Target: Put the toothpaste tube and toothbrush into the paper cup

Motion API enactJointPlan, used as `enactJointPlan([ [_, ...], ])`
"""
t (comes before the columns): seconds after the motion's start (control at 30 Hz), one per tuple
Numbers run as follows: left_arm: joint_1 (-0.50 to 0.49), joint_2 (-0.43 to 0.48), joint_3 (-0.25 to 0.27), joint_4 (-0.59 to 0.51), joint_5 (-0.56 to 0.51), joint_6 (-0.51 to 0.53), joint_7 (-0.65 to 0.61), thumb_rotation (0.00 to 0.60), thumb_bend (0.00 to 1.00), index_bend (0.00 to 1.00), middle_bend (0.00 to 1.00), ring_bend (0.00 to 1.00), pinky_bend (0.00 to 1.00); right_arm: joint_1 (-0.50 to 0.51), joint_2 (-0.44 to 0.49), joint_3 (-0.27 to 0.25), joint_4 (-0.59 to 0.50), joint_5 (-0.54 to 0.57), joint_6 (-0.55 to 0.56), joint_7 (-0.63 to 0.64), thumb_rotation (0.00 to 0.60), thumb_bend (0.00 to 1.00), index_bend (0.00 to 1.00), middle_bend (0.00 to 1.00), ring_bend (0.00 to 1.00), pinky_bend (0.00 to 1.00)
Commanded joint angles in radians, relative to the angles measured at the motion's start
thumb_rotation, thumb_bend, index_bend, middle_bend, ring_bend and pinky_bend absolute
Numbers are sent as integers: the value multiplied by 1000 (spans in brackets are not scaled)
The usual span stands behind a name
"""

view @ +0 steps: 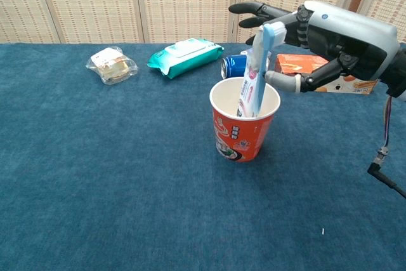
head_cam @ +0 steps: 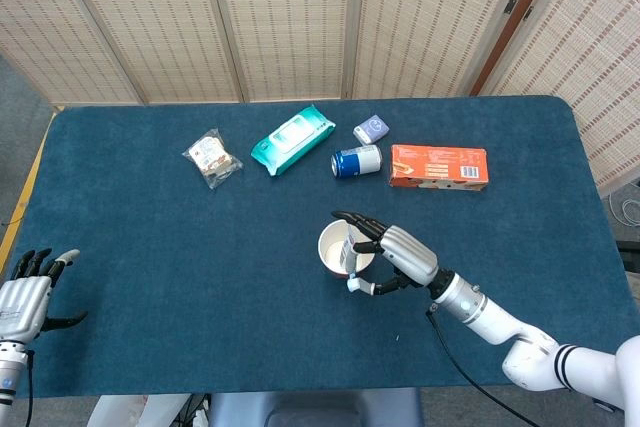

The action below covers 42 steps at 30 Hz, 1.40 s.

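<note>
An orange paper cup (view: 241, 136) stands upright near the middle of the table, also visible in the head view (head_cam: 327, 253). A white toothpaste tube (view: 248, 95) leans inside it. A light blue toothbrush (view: 262, 65) stands in the cup beside the tube, head up. My right hand (view: 333, 33) is just right of the cup and pinches the brush between thumb and a finger, the other fingers spread above the rim. In the head view the right hand (head_cam: 402, 253) sits against the cup's right side. My left hand (head_cam: 24, 297) hovers over the table's near left corner, fingers apart, holding nothing.
Along the far side lie a clear snack bag (head_cam: 212, 158), a teal wipes pack (head_cam: 292, 139), a blue can (head_cam: 356, 160) on its side, a small lavender pack (head_cam: 371, 128) and an orange box (head_cam: 439, 166). A black cable (view: 384, 157) hangs from the right arm.
</note>
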Motion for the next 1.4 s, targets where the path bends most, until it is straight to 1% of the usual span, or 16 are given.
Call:
enactJointPlan([
  [0.03,0,0,-1,0,-1,-1,-2,600,0,155,267,94,1,2,-10,-3,18,1,2,18,600,294,601,0,0,139],
  [0.4,-3,-2,0,5,-6,-9,0,600,0,155,268,94,7,-2,-21,-18,57,6,6,46,600,293,601,0,0,139],
  [0.7,-6,-3,1,6,-11,-17,7,600,0,155,268,94,11,-5,-17,-22,62,10,9,50,600,284,600,0,0,139],
  [1.07,-7,-4,1,6,-12,-18,9,600,0,155,268,94,17,-6,-14,-24,62,13,11,47,600,224,526,0,0,139],
  [1.4,-8,-6,2,6,-15,-22,14,600,0,155,267,94,21,-9,-10,-25,61,13,19,49,600,222,494,0,0,139],
])
